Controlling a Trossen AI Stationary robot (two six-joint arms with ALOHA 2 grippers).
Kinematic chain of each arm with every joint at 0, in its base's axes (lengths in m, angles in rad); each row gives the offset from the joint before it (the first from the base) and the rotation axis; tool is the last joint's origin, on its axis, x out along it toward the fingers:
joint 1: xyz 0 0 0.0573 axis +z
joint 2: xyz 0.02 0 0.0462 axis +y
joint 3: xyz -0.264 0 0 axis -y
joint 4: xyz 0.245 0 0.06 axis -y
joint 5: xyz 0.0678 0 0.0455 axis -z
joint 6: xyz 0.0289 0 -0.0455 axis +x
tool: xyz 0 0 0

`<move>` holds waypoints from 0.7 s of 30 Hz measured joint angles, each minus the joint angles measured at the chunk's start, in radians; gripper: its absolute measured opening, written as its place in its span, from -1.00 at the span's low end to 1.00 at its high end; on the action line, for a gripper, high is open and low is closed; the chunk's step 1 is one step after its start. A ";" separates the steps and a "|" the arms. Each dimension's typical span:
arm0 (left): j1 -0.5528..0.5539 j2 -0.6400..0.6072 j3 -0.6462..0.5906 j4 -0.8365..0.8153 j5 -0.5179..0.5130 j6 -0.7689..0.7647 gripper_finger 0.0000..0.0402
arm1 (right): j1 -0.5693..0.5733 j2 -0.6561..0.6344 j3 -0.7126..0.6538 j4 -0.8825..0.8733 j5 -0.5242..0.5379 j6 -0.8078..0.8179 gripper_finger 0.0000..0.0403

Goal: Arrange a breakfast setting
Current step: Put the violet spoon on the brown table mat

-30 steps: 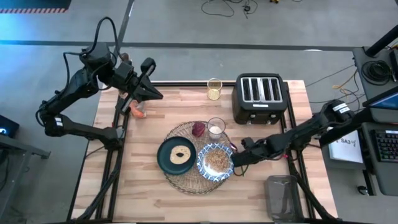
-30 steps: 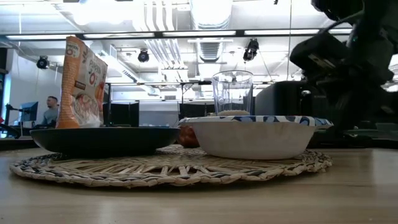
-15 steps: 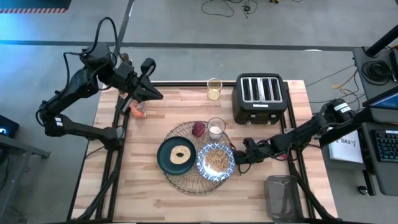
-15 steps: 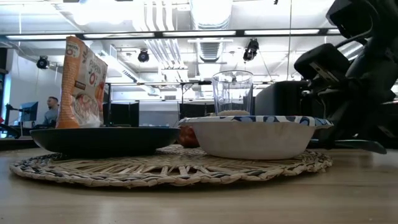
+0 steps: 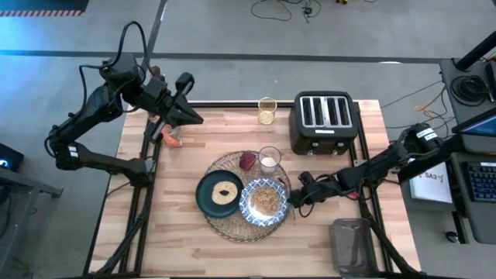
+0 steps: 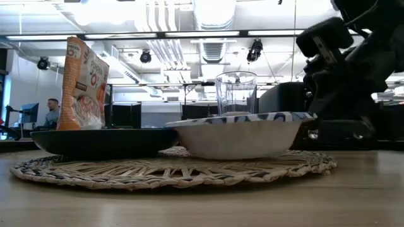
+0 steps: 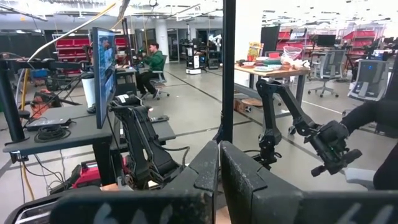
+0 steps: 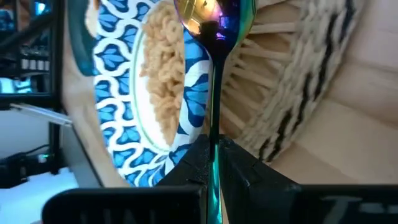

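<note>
Right gripper with spoon beside bowl

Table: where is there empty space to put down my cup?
Bare wood lies on the table left of the placemat and between toaster and right edge. It's crowded on the mat: plate, bowl, glass, right tool with spoon.

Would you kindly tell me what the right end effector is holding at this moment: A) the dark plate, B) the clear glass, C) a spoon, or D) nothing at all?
C: in the right wrist view, the right end effector is shut on a spoon, whose shiny head reaches over the rim of the blue-and-white bowl of cereal.
</note>
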 joint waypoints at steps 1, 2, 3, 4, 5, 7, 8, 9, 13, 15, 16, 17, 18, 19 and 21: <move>0.000 0.000 0.000 0.000 0.000 0.000 -1.00 | 0.000 0.000 0.000 -0.003 0.002 -0.006 -0.96; 0.000 0.000 0.000 0.000 0.000 0.000 -1.00 | 0.000 0.000 -0.001 -0.010 0.010 -0.013 -0.96; 0.000 0.000 0.000 0.000 0.000 0.000 -1.00 | 0.000 0.002 -0.004 -0.011 0.024 -0.014 -0.96; 0.000 0.000 0.000 0.000 0.000 0.000 -1.00 | 0.000 0.004 -0.006 -0.012 0.034 -0.014 -0.96; 0.000 0.000 0.000 0.000 0.000 0.000 -1.00 | 0.000 0.007 -0.009 -0.013 0.039 -0.014 -0.96; 0.000 0.000 0.000 0.000 0.000 0.000 -1.00 | 0.000 0.018 -0.013 -0.011 0.055 -0.014 -0.96; 0.000 0.000 0.000 0.000 0.000 0.000 -1.00 | 0.000 0.026 -0.017 -0.012 0.056 -0.014 -0.96; 0.000 0.000 0.000 0.000 0.000 0.000 -1.00 | -0.001 0.037 -0.019 -0.013 0.059 -0.013 -0.96; 0.000 0.000 0.000 0.001 -0.002 0.000 -1.00 | -0.001 0.082 -0.026 -0.010 0.075 0.019 -0.96; 0.000 0.000 0.000 0.001 -0.022 0.000 -1.00 | -0.001 0.103 -0.026 -0.003 0.077 0.044 -0.94; 0.000 0.000 0.000 0.001 -0.035 0.000 -1.00 | -0.001 0.111 -0.026 -0.001 0.080 0.057 -0.93; 0.000 0.000 0.000 0.001 -0.049 0.000 -1.00 | 0.000 0.117 -0.025 0.000 0.082 0.064 -0.91; 0.000 0.000 0.000 0.001 -0.058 0.000 -1.00 | 0.000 0.119 -0.024 0.000 0.082 0.069 -0.89; 0.000 0.000 0.000 0.001 -0.071 0.000 -1.00 | 0.000 0.119 -0.024 0.000 0.081 0.071 -0.86; 0.000 0.000 0.000 0.002 -0.076 0.001 -1.00 | 0.000 0.114 -0.024 -0.003 0.081 0.070 -0.79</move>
